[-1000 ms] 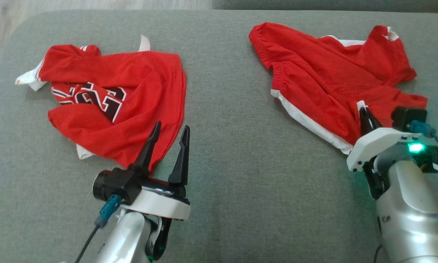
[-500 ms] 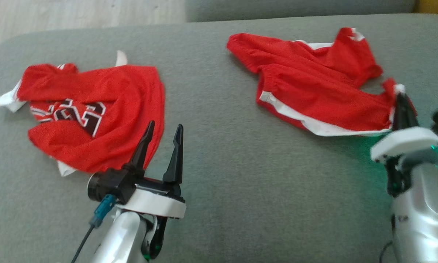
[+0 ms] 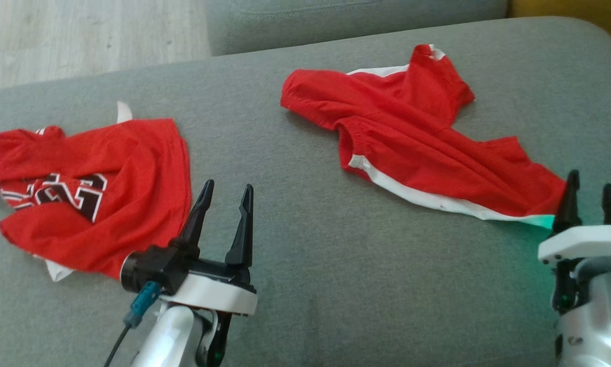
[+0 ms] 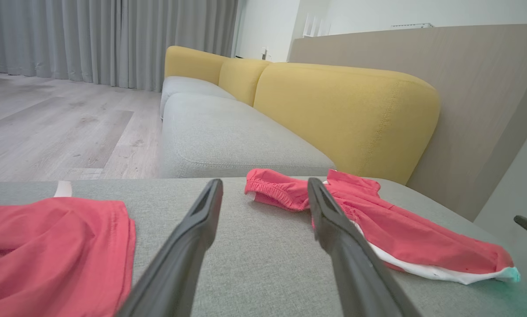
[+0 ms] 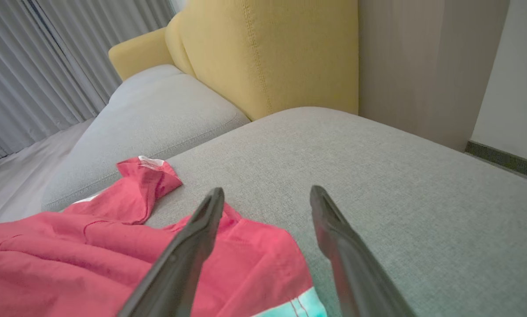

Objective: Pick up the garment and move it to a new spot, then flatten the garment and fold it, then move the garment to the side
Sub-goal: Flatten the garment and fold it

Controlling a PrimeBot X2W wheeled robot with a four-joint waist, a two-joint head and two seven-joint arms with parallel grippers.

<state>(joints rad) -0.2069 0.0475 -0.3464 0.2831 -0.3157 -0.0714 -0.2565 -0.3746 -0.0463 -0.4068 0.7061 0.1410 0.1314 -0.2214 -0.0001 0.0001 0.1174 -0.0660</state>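
Setting: a wide grey sofa cushion [image 3: 310,265] with a fine woven surface and rounded corners. Pale wood-grain floor [image 3: 81,41] shows at the upper left of the head view.

Shorts [image 3: 417,148]: thin red cloth, rumpled into long soft folds, with a gathered elastic waistband and a white band along the lower edge. They lie on the cushion from the upper centre of the head view down toward the right edge.

Jersey [image 3: 91,193]: red, loosely bunched, with black-and-white block numerals and white trim, at the left of the head view, well apart from the shorts.

Right gripper [image 3: 590,180]: at the lower right of the head view, two dark tapered fingers spread wide with nothing between them. The tips are just beside the right corner of the shorts. In the right wrist view one finger crosses the red cloth and the other crosses bare cushion.

Left gripper [image 3: 228,185]: at the lower centre-left of the head view, fingers wide apart and empty, just beside the jersey's right edge.

Backrest [image 4: 347,110]: mustard yellow, padded, with stitched seams.
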